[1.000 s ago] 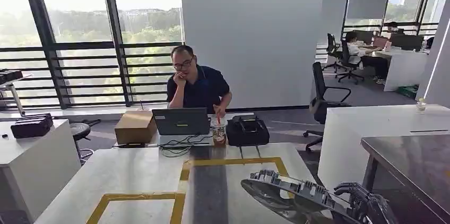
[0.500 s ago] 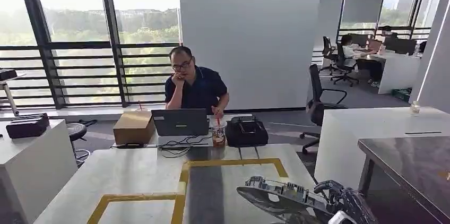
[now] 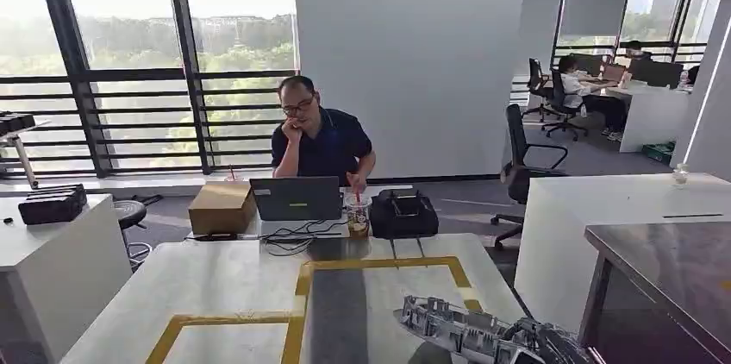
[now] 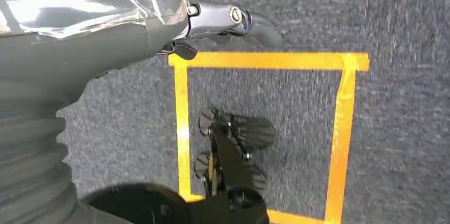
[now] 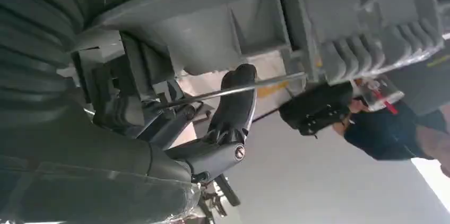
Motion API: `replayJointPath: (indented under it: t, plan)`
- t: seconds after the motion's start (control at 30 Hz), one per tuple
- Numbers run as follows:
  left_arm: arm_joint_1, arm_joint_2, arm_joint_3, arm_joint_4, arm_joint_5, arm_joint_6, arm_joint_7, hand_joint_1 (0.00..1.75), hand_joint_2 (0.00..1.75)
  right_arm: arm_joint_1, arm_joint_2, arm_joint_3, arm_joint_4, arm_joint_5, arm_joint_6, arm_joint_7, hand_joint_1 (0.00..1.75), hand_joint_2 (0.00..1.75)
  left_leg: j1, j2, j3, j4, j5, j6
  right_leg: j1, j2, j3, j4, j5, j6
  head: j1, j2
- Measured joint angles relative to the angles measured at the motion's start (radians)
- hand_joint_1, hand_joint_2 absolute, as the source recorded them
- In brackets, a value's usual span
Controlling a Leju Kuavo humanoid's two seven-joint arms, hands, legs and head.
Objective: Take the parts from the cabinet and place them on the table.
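Observation:
A round grey ribbed plastic part (image 3: 461,328) hangs just above the near right end of the white table (image 3: 215,282), over the yellow tape outline (image 3: 384,263). My right hand (image 3: 541,343) grips the part's right edge at the bottom edge of the head view. In the right wrist view the hand (image 5: 229,115) curls its fingers up against the underside of the part (image 5: 254,27). My left hand (image 4: 223,19) hangs at my side over grey carpet, its fingers stretched out and holding nothing.
A person (image 3: 321,141) sits at the table's far end behind a laptop (image 3: 296,198), with a cardboard box (image 3: 222,207), a drink cup (image 3: 357,213) and a black bag (image 3: 402,212) beside it. A dark table (image 3: 672,265) and a white counter (image 3: 603,209) stand to the right.
The grey part and my right hand have sunk lower in the head view, and the part lies flatter. The camera swayed slightly to the side and back.

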Motion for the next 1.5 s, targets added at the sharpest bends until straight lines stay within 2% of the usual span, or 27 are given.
replayJointPath:
  t: [0.07, 0.13, 0.2, 0.27, 0.33, 0.37, 0.4, 0.5, 0.53, 0.57, 0.63, 0.67, 0.7, 0.73, 0.77, 0.83, 0.87, 0.9, 1.0, 1.07, 1.13, 1.2, 1.27, 1.33, 1.37, 1.4, 1.5]
  plan:
    - [-0.001, -0.002, 0.007, 0.0, -0.007, 0.0, 0.0, 0.0, 1.75, -0.014, 0.012, 0.024, 0.045, 0.018, 0.005, 0.003, 1.75, 1.75, 0.007, -0.001, -0.034, 0.073, -0.051, -0.018, -0.001, 0.001, 0.001, -0.001, 0.001, -0.008, -0.005, 0.0]
    - [-0.002, -0.002, 0.014, 0.0, -0.01, -0.001, 0.0, 0.0, 1.75, -0.015, 0.023, 0.045, 0.084, 0.028, 0.012, 0.005, 1.75, 1.75, 0.017, -0.001, -0.113, 0.242, -0.128, -0.028, 0.0, 0.001, -0.001, 0.0, 0.001, -0.009, -0.005, 0.0]
    - [-0.002, -0.004, 0.02, 0.0, -0.011, -0.008, 0.004, 0.0, 1.75, -0.015, 0.032, 0.067, 0.123, 0.039, 0.016, 0.005, 1.75, 1.75, 0.024, -0.001, -0.155, 0.329, -0.145, -0.034, 0.0, 0.002, 0.0, 0.0, 0.0, -0.009, -0.006, 0.0]
    - [-0.002, -0.005, 0.027, 0.0, -0.011, -0.019, 0.011, 0.0, 1.75, -0.015, 0.039, 0.082, 0.147, 0.046, 0.019, 0.005, 1.75, 1.75, 0.03, 0.0, -0.102, 0.221, -0.078, -0.033, -0.002, 0.004, 0.003, 0.0, 0.0, -0.008, -0.007, 0.0]
    - [-0.002, -0.006, 0.036, 0.0, -0.013, -0.005, 0.023, 0.0, 1.75, -0.022, 0.047, 0.095, 0.166, 0.049, 0.026, 0.005, 1.75, 1.75, 0.032, -0.001, 0.001, 0.034, -0.005, -0.03, -0.002, 0.006, 0.009, 0.0, 0.0, -0.007, -0.008, 0.0]
    - [-0.004, -0.007, 0.039, 0.0, -0.013, 0.01, 0.027, 0.0, 1.75, -0.026, 0.049, 0.1, 0.175, 0.049, 0.028, 0.005, 1.75, 1.75, 0.026, -0.001, 0.016, 0.002, -0.019, -0.029, 0.008, 0.007, 0.007, 0.002, -0.001, -0.002, -0.008, 0.0]
    - [-0.004, -0.009, 0.042, 0.0, -0.012, 0.031, 0.034, 0.0, 1.75, -0.032, 0.05, 0.105, 0.184, 0.048, 0.029, 0.005, 0.0, 0.0, 0.025, -0.002, 0.013, 0.003, -0.015, -0.024, 0.007, 0.008, 0.005, 0.0, 0.001, 0.004, -0.006, 0.0]
    - [-0.006, -0.016, 0.066, 0.0, 0.02, 0.113, 0.065, 0.0, 1.75, -0.029, 0.057, 0.119, 0.203, 0.039, 0.055, 0.006, 0.0, 0.0, 0.019, -0.001, 0.02, -0.005, -0.008, -0.003, 0.005, 0.01, 0.01, -0.012, 0.008, 0.026, -0.005, 0.0]
    - [-0.008, -0.021, 0.075, 0.0, 0.034, 0.135, 0.076, 0.0, 1.75, -0.021, 0.06, 0.123, 0.208, 0.034, 0.056, 0.01, 0.0, 0.0, 0.027, 0.001, 0.025, -0.016, 0.001, 0.008, 0.0, 0.008, 0.0, 0.001, 0.0, 0.027, -0.005, 0.0]
    - [-0.012, -0.025, 0.086, 0.0, 0.046, 0.148, 0.086, 0.0, 1.75, -0.017, 0.059, 0.127, 0.213, 0.031, 0.058, 0.01, 0.0, 0.0, 0.025, 0.0, 0.022, -0.019, 0.006, 0.016, 0.002, 0.006, -0.021, 0.04, -0.026, 0.021, -0.002, 0.0]
    - [-0.014, -0.026, 0.104, 0.0, 0.062, 0.156, 0.103, 0.0, 1.75, -0.007, 0.057, 0.132, 0.223, 0.024, 0.059, 0.011, 0.0, 0.0, 0.019, -0.003, 0.015, -0.018, 0.01, 0.021, 0.004, 0.006, -0.104, 0.213, -0.1, 0.01, 0.001, 0.0]
    - [-0.014, -0.026, 0.111, 0.0, 0.063, 0.156, 0.107, 0.0, 1.75, 0.001, 0.056, 0.134, 0.226, 0.022, 0.059, 0.013, 0.0, 0.0, 0.016, -0.005, 0.012, -0.018, 0.01, 0.022, 0.004, 0.006, -0.143, 0.295, -0.126, 0.011, 0.002, 0.0]
    - [-0.013, -0.027, 0.117, 0.0, 0.064, 0.156, 0.11, 0.0, 1.75, 0.01, 0.054, 0.136, 0.23, 0.02, 0.059, 0.015, 0.0, 0.0, 0.014, -0.007, 0.012, -0.017, 0.011, 0.022, 0.004, 0.006, -0.161, 0.33, -0.129, 0.015, 0.002, 0.0]
    - [-0.013, -0.028, 0.123, 0.0, 0.064, 0.156, 0.111, 0.0, 0.0, 0.018, 0.052, 0.138, 0.233, 0.019, 0.059, 0.015, 0.0, 0.0, 0.012, -0.007, 0.013, -0.017, 0.01, 0.022, 0.004, 0.006, -0.154, 0.312, -0.116, 0.02, 0.003, 0.0]
    - [-0.014, -0.029, 0.126, 0.0, 0.064, 0.156, 0.112, 0.0, 0.0, 0.021, 0.051, 0.139, 0.235, 0.018, 0.059, 0.015, 0.0, 0.0, 0.012, -0.008, 0.013, -0.016, 0.01, 0.022, 0.004, 0.006, -0.125, 0.251, -0.087, 0.027, 0.004, 0.0]
    - [-0.016, -0.03, 0.134, 0.0, 0.063, 0.157, 0.123, 0.0, 0.0, 0.018, 0.048, 0.138, 0.237, 0.015, 0.059, 0.015, 0.0, 0.0, 0.009, -0.007, 0.013, -0.011, 0.006, 0.017, 0.004, 0.002, -0.027, 0.043, -0.009, 0.036, 0.005, 0.0]
    - [-0.017, -0.03, 0.137, 0.0, 0.06, 0.161, 0.129, 0.0, 0.0, 0.018, 0.046, 0.138, 0.238, 0.012, 0.059, 0.016, 0.0, 0.0, 0.003, -0.006, 0.009, -0.006, 0.003, 0.012, 0.01, 0.0, -0.009, 0.002, -0.003, 0.026, 0.006, 0.0]
    - [-0.018, -0.031, 0.139, 0.0, 0.056, 0.166, 0.132, 0.0, 0.0, 0.021, 0.045, 0.138, 0.239, 0.009, 0.058, 0.02, 0.0, 0.0, 0.0, -0.006, 0.007, -0.003, 0.0, 0.008, 0.01, 0.0, -0.005, -0.001, 0.003, 0.016, 0.003, 0.0]
    - [-0.019, -0.033, 0.14, -0.004, 0.04, 0.164, 0.138, 0.0, 0.0, 0.035, 0.037, 0.134, 0.242, -0.006, 0.042, 0.027, 0.0, 0.0, 0.004, -0.005, 0.006, -0.003, 0.001, -0.001, 0.013, 0.001, -0.006, -0.001, 0.005, 0.004, 0.002, 0.0]
    - [-0.019, -0.036, 0.14, -0.01, 0.03, 0.159, 0.141, 0.0, 0.0, 0.039, 0.032, 0.122, 0.242, -0.018, 0.031, 0.032, 0.0, 0.0, 0.008, -0.004, -0.012, 0.032, -0.031, -0.016, 0.0, 0.001, -0.002, -0.004, 0.007, -0.002, 0.001, 0.0]
    - [-0.021, -0.037, 0.14, -0.011, 0.018, 0.159, 0.145, 0.0, 0.0, 0.049, 0.026, 0.106, 0.242, -0.033, 0.021, 0.032, 0.0, 0.0, 0.017, -0.004, -0.079, 0.184, -0.109, -0.027, 0.001, 0.002, -0.003, -0.004, 0.006, -0.007, -0.004, 0.0]
    - [-0.021, -0.039, 0.14, -0.012, 0.004, 0.161, 0.147, 0.0, 0.0, 0.071, 0.019, 0.09, 0.24, -0.045, 0.016, 0.033, 0.0, 0.0, 0.023, -0.003, -0.138, 0.307, -0.146, -0.033, 0.003, 0.001, -0.002, -0.003, 0.006, -0.007, -0.005, 0.0]
    - [-0.021, -0.041, 0.14, -0.012, -0.015, 0.167, 0.148, 0.0, 0.0, 0.093, 0.009, 0.072, 0.23, -0.058, 0.015, 0.033, 0.0, 0.0, 0.026, -0.002, -0.116, 0.255, -0.098, -0.032, 0.003, 0.001, -0.002, -0.003, 0.006, -0.007, -0.006, 0.0]
    - [-0.024, -0.041, 0.14, -0.013, -0.033, 0.169, 0.151, 0.0, 0.0, 0.104, -0.001, 0.05, 0.214, -0.065, 0.016, 0.033, 0.0, 0.0, 0.025, -0.002, -0.027, 0.08, -0.014, -0.023, 0.003, 0.003, 0.002, -0.003, 0.006, -0.006, -0.008, 0.0]
    - [-0.027, -0.041, 0.14, -0.014, -0.037, 0.17, 0.153, 0.0, 0.0, 0.107, -0.006, 0.043, 0.208, -0.066, 0.018, 0.033, 0.0, 0.0, 0.024, -0.004, 0.004, 0.015, -0.006, -0.016, 0.002, 0.003, 0.002, -0.004, 0.006, -0.005, -0.008, 0.0]
    - [-0.03, -0.041, 0.139, -0.015, -0.044, 0.171, 0.154, 0.0, 0.0, 0.109, -0.01, 0.039, 0.204, -0.066, 0.018, 0.033, 0.0, 0.0, 0.017, -0.004, 0.013, -0.001, -0.015, -0.013, 0.013, 0.004, -0.003, -0.002, 0.006, 0.0, -0.007, 0.0]
    - [-0.032, -0.042, 0.138, -0.017, -0.053, 0.169, 0.157, 0.0, 0.0, 0.129, -0.022, 0.03, 0.191, -0.059, 0.019, 0.036, 0.0, 0.0, 0.011, -0.004, 0.011, 0.001, -0.011, -0.002, 0.006, 0.004, -0.004, -0.01, 0.015, 0.017, -0.007, 0.0]
